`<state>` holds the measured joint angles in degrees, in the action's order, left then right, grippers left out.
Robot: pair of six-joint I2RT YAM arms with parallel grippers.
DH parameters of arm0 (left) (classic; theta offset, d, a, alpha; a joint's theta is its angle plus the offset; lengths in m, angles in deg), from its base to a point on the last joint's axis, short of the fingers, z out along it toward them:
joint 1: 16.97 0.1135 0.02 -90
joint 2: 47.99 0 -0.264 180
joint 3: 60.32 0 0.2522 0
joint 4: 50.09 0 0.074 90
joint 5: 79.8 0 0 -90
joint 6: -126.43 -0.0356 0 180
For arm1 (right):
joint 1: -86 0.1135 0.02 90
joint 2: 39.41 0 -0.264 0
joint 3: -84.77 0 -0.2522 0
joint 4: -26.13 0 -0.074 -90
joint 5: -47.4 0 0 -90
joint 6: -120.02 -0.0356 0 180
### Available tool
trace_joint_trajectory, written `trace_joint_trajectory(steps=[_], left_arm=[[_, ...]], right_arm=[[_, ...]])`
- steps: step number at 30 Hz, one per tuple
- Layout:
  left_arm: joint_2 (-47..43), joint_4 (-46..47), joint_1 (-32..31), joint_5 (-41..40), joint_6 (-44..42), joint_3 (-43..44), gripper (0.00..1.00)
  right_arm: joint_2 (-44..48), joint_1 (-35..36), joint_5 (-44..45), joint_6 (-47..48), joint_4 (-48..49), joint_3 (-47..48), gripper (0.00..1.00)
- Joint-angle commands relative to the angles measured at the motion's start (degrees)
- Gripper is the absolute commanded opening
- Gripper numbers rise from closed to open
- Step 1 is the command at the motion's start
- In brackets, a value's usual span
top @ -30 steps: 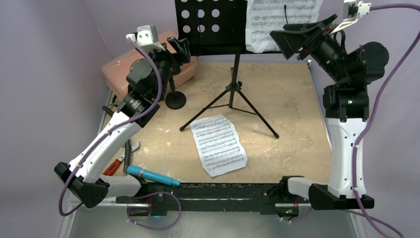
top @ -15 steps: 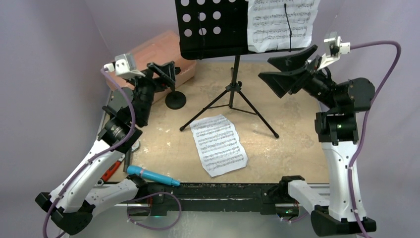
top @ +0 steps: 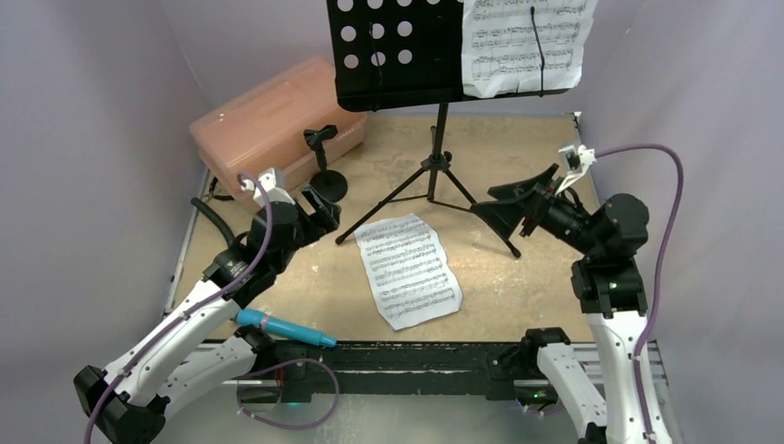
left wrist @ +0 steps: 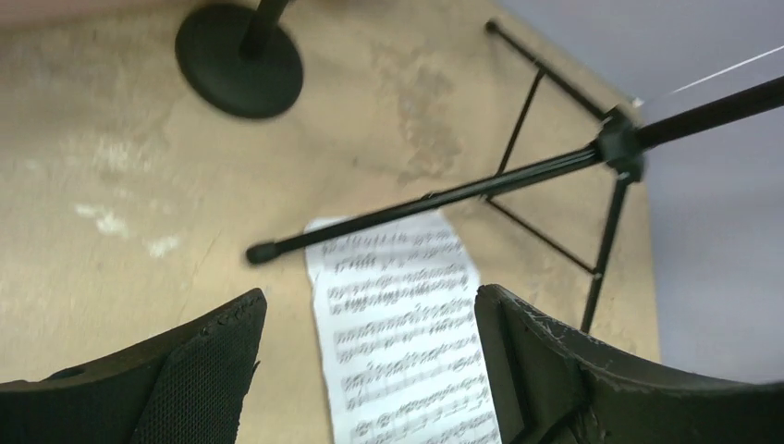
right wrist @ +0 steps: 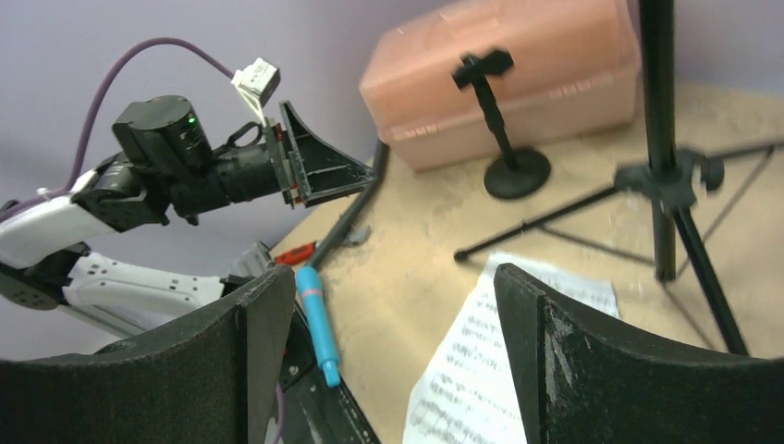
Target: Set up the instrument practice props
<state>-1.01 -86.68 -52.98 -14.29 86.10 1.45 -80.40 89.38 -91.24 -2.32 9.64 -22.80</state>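
The black tripod music stand [top: 398,51] stands at the back, one white sheet-music page [top: 522,42] on its perforated desk. The second page [top: 409,268] lies flat on the table in front of the tripod legs. The small black mic stand [top: 324,180] stands upright by the pink box. The cyan-blue microphone [top: 277,326] lies at the near edge. My left gripper [top: 322,211] is open and empty, just left of the flat page [left wrist: 402,324], near the mic stand's base [left wrist: 238,69]. My right gripper [top: 495,202] is open and empty above the tripod's right leg, facing the page [right wrist: 499,370] and microphone [right wrist: 317,319].
A pink translucent box [top: 268,120] sits at the back left behind the mic stand. The tripod legs [left wrist: 425,199] spread low across the middle of the table. A small red-handled tool [right wrist: 298,252] lies at the left edge near the microphone. Purple walls close in on both sides.
Both arms have come down from beside the stand's desk toward the table. The left gripper moved forward off the box and mic stand; the right gripper dropped from the desk page to the tripod's right leg.
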Motion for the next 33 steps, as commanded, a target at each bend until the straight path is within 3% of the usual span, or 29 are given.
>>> trace_joint_trajectory(steps=[1, 10, 16, 20, 28, 33], left_arm=[[0.52, -3.7, 0.26, 4.96, 7.39, -4.5, 0.82], [10.29, 1.63, 0.24, 16.7, 5.72, -12.1, 0.85], [22.83, 14.49, 0.41, 31.78, 3.33, -16.69, 0.84], [30.82, 21.69, 0.42, 38.51, 3.78, -18.11, 0.77], [39.36, 26.95, 0.42, 40.44, 6.07, -17.77, 0.7], [40.66, 29.59, 0.42, 39.71, 9.94, -18.48, 0.67]], right_arm=[[2.14, 0.13, 4.63, 2.09, -7.94, -6.05, 0.81], [-0.76, 0.12, 9.09, 1.05, -10.95, -17.88, 0.82], [-4.76, 0.42, 10.83, 1.17, -9.59, -23.21, 0.81], [-5.35, 1.03, 13.26, 1.28, -8.02, -27.14, 0.76], [-19.72, 10.13, 22.56, 4.98, -8.75, -25.86, 0.72], [-26.28, 11.2, 24.71, 4.45, -8.41, -25.97, 0.68]])
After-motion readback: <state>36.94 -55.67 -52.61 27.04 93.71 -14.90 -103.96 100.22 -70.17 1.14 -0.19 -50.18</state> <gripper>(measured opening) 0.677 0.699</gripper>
